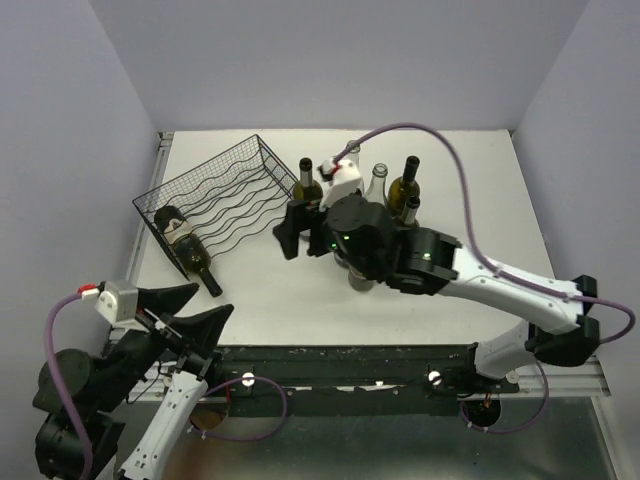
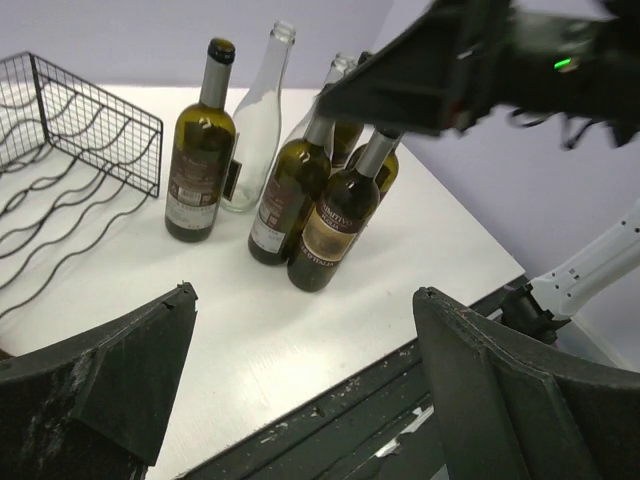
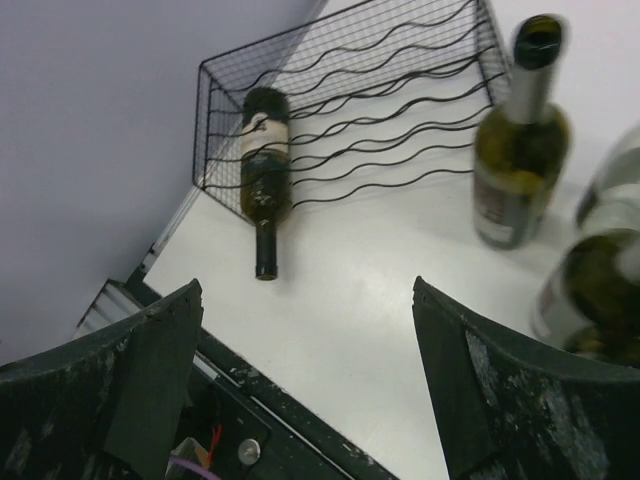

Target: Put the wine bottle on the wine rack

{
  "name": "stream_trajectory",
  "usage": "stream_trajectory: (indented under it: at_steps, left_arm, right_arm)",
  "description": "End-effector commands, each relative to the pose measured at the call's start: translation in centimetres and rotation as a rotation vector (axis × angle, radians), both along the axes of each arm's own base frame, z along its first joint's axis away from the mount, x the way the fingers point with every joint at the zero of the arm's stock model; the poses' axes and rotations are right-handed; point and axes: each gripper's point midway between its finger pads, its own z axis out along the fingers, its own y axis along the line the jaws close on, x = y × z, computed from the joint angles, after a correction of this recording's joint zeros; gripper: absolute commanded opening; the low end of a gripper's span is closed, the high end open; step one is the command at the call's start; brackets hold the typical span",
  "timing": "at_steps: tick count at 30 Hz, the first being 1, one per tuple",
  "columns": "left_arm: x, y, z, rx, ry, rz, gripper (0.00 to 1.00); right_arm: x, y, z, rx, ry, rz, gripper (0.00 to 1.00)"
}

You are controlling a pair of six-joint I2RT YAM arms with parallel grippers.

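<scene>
The right pincer (image 1: 292,228) is wide apart and holds nothing; the nearest wine bottle (image 1: 310,183) stands straight up on the table (image 1: 450,160) just at its 1 o'clock, with the wine rack (image 1: 225,190) at its 10 o'clock. The left pincer (image 1: 212,298) is apart too, but well off at 7 o'clock. The right arm (image 1: 500,280) hides some of the other bottles (image 1: 405,187).

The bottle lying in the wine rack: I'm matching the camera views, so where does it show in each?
Top external: left of centre, the bottle lies in the wine rack's near-left end.
Left wrist: not in view; only part of the wine rack shows, upper left.
Right wrist: upper left, neck pointing down.
Shared landmark: the wine rack.
</scene>
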Motion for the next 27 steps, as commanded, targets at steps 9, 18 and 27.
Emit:
stream_trajectory:
  at_steps: [9,18,27]
  left_arm:
    - [7.3,-0.8,-9.4,-0.075,0.483,0.168,0.99]
    - [8.9,-1.1,-9.5,-0.058,0.395,0.156,0.99]
    - [8.4,-2.6,-9.4,-0.021,0.326,0.039,0.99]
  right_arm:
    - [0.1,-16.2,-0.8,-0.144,-0.048,-0.323,0.97]
    - [1.5,-17.6,-4.6,-0.256,0.024,-0.406,0.92]
    - [6.3,-17.0,-7.6,-0.307,0.074,-0.436,0.77]
